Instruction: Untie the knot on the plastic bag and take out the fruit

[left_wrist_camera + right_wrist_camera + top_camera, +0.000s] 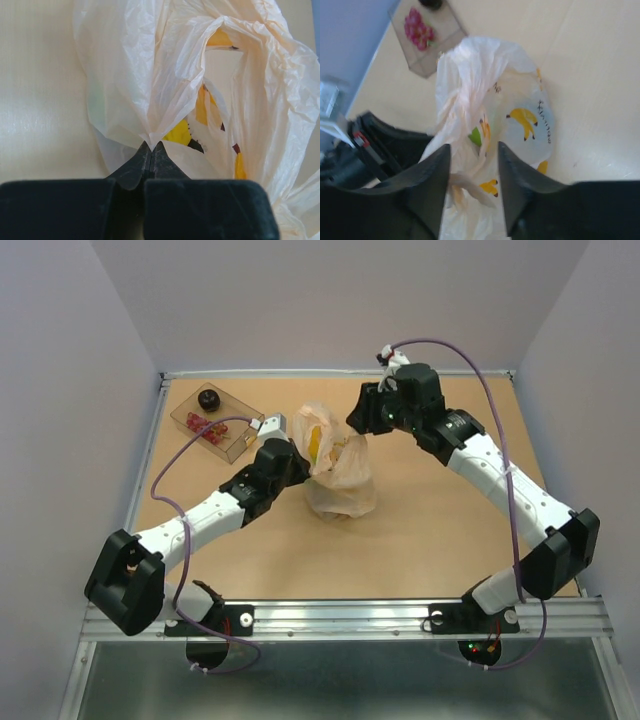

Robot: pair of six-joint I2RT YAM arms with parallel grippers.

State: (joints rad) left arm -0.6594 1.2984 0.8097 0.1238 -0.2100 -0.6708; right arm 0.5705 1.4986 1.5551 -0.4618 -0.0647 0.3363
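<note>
The plastic bag (338, 472) stands bunched at the table's middle, cream-white with yellow banana print. My left gripper (298, 458) is shut on a fold of the bag's left edge, and the pinch shows in the left wrist view (151, 145). My right gripper (366, 422) is open just above the bag's top right. In the right wrist view its jaws (473, 149) straddle the bag's mouth (485, 100). A twisted pale-orange strand (470, 181) lies between them; I cannot tell whether it is a knot. A bright green fruit (476, 136) shows through the opening. Other fruit is hidden.
A clear rectangular tray (245, 438) sits at the back left, holding a black round piece (209, 399) and red berry-like pieces (207, 428). It also shows in the right wrist view (445, 47). Walls close in the table on three sides.
</note>
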